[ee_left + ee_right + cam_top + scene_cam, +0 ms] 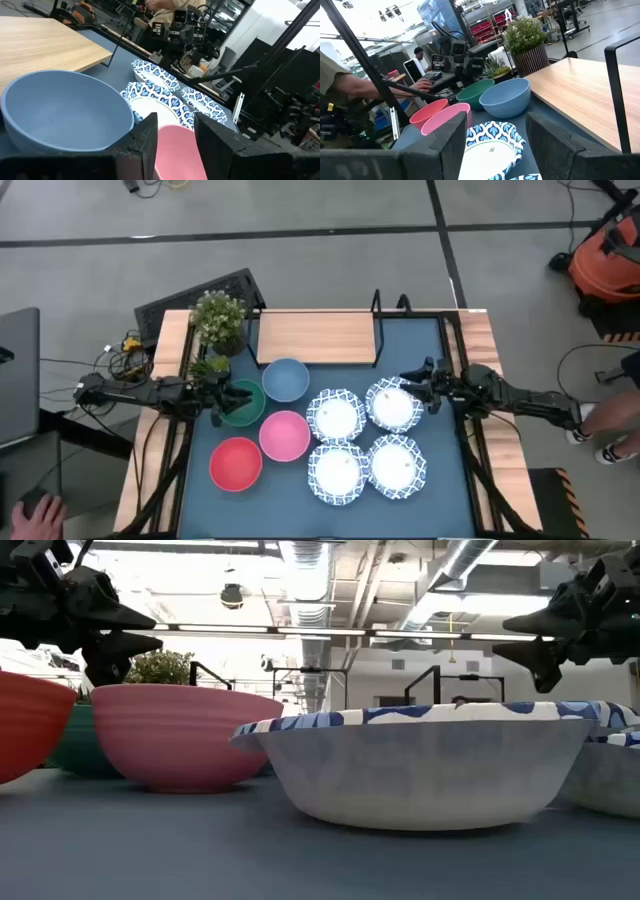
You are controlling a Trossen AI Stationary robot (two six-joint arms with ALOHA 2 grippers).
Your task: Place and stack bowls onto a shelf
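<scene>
High view: eight bowls (285,379) sit on the counter (445,350); shelf (315,337) bare. Left pincer (222,397) partly open, empty; right pincer (408,387) released above a patterned bowl (394,404). Next: descend, grasp rim.

potted plant (219,320) | blue mat (285,490) | orange vacuum (607,255) | laptop (18,375)

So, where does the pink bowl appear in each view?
High view: pink bowl, centre, below the blue bowl.
Low view: pink bowl, left of centre.
Left wrist view, bottom, between the fingers.
Right wrist view, lower left.
Shared landmark: the blue bowl, absent only from the low view.
</scene>
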